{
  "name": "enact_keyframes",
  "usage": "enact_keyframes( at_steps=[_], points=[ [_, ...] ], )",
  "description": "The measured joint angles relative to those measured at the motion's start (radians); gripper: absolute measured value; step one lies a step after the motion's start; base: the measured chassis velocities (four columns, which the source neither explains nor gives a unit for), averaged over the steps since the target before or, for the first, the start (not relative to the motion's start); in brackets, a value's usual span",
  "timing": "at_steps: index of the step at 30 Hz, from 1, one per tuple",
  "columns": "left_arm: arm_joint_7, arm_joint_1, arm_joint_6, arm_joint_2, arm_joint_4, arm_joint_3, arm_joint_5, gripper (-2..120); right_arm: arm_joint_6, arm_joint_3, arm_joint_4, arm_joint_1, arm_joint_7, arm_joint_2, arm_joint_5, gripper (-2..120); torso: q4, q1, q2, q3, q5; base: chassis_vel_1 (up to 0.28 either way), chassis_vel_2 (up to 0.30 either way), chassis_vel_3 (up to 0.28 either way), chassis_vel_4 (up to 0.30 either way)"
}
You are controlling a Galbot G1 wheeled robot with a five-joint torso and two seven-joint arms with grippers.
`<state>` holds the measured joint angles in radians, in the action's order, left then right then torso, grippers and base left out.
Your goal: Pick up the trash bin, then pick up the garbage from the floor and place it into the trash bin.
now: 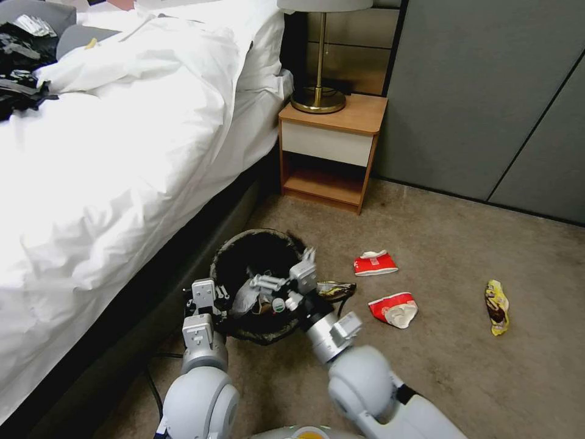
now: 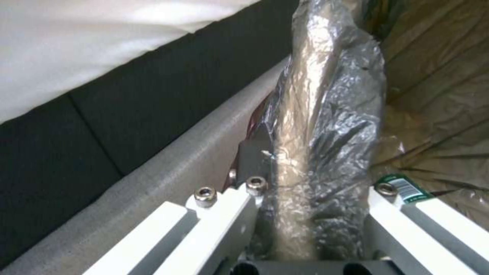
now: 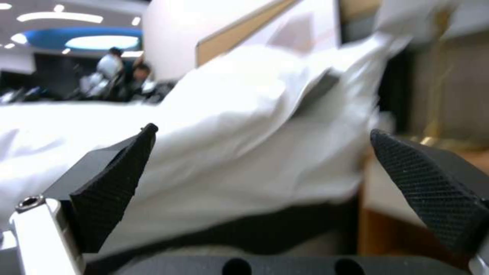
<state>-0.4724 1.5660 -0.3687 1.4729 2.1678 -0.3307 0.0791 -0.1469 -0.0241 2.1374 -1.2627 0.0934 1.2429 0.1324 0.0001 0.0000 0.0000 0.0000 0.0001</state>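
In the head view, the trash bin (image 1: 259,281) sits low beside the bed (image 1: 109,152), held at its near-left rim by the left gripper (image 1: 207,299). The right gripper (image 1: 286,286) hovers over the bin's mouth. Garbage lies on the carpet off to the robot's right: a dark wrapper (image 1: 336,289) just beside the bin, two red-and-white wrappers (image 1: 375,263) (image 1: 393,308) farther out, and a yellow wrapper (image 1: 496,306) well apart. The right arm is judged the nearer one, and the closest scrap lies just to its right, long axis pointing away from the bin.

The left wrist view shows the bag-covered rim (image 2: 326,126) clamped between the left fingers (image 2: 250,168) (a firm pinch, by the look of it).

The right wrist view shows the right gripper's pads (image 3: 114,183) spread wide with nothing between them, the bed's white bedding (image 3: 244,133) beyond.
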Motion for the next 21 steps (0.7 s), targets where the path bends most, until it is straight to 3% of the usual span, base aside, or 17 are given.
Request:
enact_keyframes(
  at_steps=[2,4,6,9,21],
  points=[
    [0.000,0.000,0.000,0.000,-0.001,-0.001,0.001,0,-0.004,0.021,0.015,-0.011,-0.004,0.000,-0.009,100,-0.0002,0.000,0.000,0.000,-0.0001,0.000,0.000,0.000,0.000],
    [0.000,-0.002,0.000,0.000,-0.009,-0.004,0.002,0,-0.034,0.137,0.073,-0.074,-0.018,0.010,-0.057,100,-0.0002,0.000,0.000,0.000,0.0000,0.000,0.000,0.000,0.000],
    [0.000,-0.002,0.000,0.000,-0.010,-0.005,0.002,0,-0.040,0.158,0.082,-0.087,-0.018,0.013,-0.065,100,-0.0001,0.000,0.000,0.000,0.0000,0.000,0.000,0.000,0.000],
    [-0.001,-0.002,0.001,0.002,-0.013,-0.010,0.002,0,-0.081,0.315,0.142,-0.213,0.004,0.048,-0.099,100,-0.0002,0.000,0.000,0.000,0.0000,0.000,0.000,0.000,0.000],
    [-0.001,-0.005,0.002,0.001,-0.009,-0.013,0.006,0,-0.190,0.475,0.116,-0.412,0.089,0.148,-0.135,100,-0.0002,0.000,0.000,0.000,-0.0001,0.000,0.000,0.000,0.000]
  ],
)
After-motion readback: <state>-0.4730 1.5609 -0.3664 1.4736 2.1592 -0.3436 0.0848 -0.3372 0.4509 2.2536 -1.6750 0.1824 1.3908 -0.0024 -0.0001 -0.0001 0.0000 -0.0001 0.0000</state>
